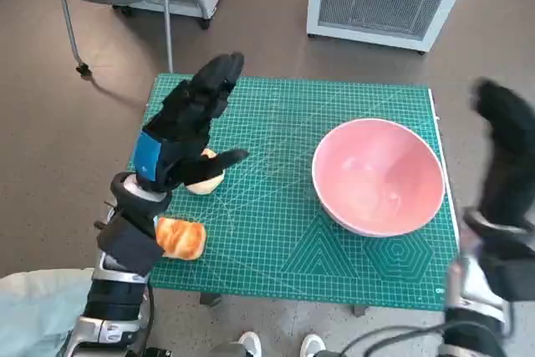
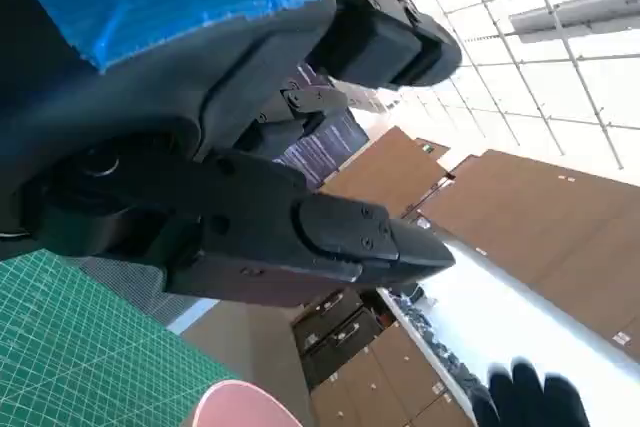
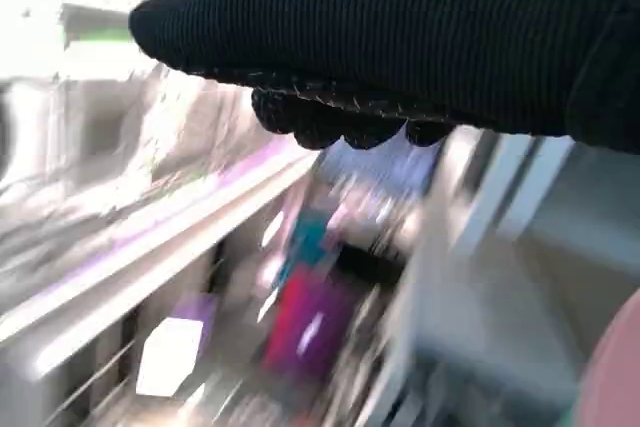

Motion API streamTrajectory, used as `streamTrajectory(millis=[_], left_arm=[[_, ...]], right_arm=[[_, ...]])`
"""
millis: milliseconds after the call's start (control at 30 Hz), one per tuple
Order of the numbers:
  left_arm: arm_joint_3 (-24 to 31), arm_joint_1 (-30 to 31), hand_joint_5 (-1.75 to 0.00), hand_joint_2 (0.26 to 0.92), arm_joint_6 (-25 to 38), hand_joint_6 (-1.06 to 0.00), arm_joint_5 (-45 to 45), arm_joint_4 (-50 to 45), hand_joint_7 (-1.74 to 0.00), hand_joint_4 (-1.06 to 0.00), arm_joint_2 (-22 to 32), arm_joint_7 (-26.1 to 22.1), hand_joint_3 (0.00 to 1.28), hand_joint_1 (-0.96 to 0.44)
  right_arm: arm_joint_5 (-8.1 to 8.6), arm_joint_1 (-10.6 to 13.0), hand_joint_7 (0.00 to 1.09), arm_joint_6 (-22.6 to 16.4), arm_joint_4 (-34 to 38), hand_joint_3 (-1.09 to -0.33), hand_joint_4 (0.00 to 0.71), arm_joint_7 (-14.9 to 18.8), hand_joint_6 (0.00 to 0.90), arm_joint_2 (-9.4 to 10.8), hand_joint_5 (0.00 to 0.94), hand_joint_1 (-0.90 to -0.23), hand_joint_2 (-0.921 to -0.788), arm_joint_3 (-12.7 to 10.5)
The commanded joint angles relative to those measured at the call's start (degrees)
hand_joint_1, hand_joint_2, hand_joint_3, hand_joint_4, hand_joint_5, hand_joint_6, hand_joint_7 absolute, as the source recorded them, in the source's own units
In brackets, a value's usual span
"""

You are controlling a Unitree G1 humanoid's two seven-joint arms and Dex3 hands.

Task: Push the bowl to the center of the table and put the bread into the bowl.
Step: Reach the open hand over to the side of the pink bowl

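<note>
Bowl: I see a wide, round pink bowl (image 1: 379, 176), upright, nothing in it, well apart from the left hand's black fingers (image 1: 219, 81), near the gloved right hand (image 1: 507, 135).
Bread: one pale round bun (image 1: 206, 180) I see just under the left fingers; one golden-brown toasted piece (image 1: 180, 238) beside that wrist.

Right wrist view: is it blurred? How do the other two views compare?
Right wrist view: background heavily motion-smeared, only the black knitted right hand sharp. Head view: green cutting mat and pink bowl crisp, right hand blurred. Left wrist view: sharp, with bright overexposed ceiling.
</note>
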Motion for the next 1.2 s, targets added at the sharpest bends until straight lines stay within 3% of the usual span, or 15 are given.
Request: streamTrajectory(millis=[33, 233, 300, 433, 567, 667, 1100, 1200], left_arm=[[0.55, 0.22, 0.0, 0.921, -0.63, -0.45, 0.34, 0.45, -0.01, -0.2, 0.7, 0.64, 0.1, -0.23], [0.79, -0.02, 0.0, 0.921, 0.19, -0.45, -0.78, 0.58, -0.01, -0.2, 0.79, -0.01, 0.1, -0.24], [0.79, -0.1, 0.0, 0.921, 0.3, -0.45, -0.9, 0.64, -0.01, -0.2, 0.77, -0.04, 0.1, -0.24], [0.77, -0.39, 0.0, 0.921, 0.0, -0.45, -0.73, 1.08, -0.01, -0.2, 0.91, 0.05, 0.1, -0.24], [0.81, -0.62, 0.0, 0.921, 0.08, -0.45, -0.49, 1.11, -0.01, -0.2, 1.24, 0.07, 0.1, -0.24], [0.79, -0.65, 0.0, 0.921, 0.1, -0.45, -0.61, 1.07, -0.01, -0.2, 1.44, -0.1, 0.1, -0.24], [1.35, -0.08, 0.0, 0.921, 0.28, -0.45, 0.24, -0.05, -0.01, -0.2, 3.2, 0.22, 0.11, -0.25], [1.59, 0.2, 0.0, 0.921, 0.64, -0.45, 0.06, -0.49, -0.01, -0.2, 3.41, 0.1, 0.11, -0.25]], right_arm=[[-0.86, 2.76, 0.62, 0.1, 5.47, -0.855, 0.285, -2.91, -0.001, -0.98, 0.05, -0.477, -0.921, -1.57], [-1.86, 3.6, 0.61, 1.32, 10.71, -0.879, 0.276, -5.14, -0.001, -0.2, 0.047, -0.448, -0.921, -0.33], [-0.9, 3.51, 0.59, 1.6, 12.26, -0.88, 0.276, -4.28, -0.001, 0.63, 0.046, -0.446, -0.921, 0.35], [3.26, 2.19, 0.56, 2.39, 15.76, -0.876, 0.251, 0.01, -0.001, 2.82, 0.031, -0.442, -0.921, 1.16], [6.19, 0.14, 0.53, 4.66, 18.45, -0.869, 0.234, 2.8, -0.001, 5.21, 0.02, -0.438, -0.921, 1.6], [7.43, -1.73, 0.52, 5.85, 20.81, -0.865, 0.234, 4.28, -0.001, 6.96, 0.019, -0.433, -0.921, 1.88], [8.43, -9.98, 0.53, 10.42, 27.04, -0.867, 0.258, 5.51, -0.001, 11.65, 0.026, -0.45, -0.921, 2.7], [9.82, -12.41, 0.53, 11.21, 29.01, -0.876, 0.262, 6.87, -0.001, 12.55, 0.027, -0.451, -0.921, 1.88]])
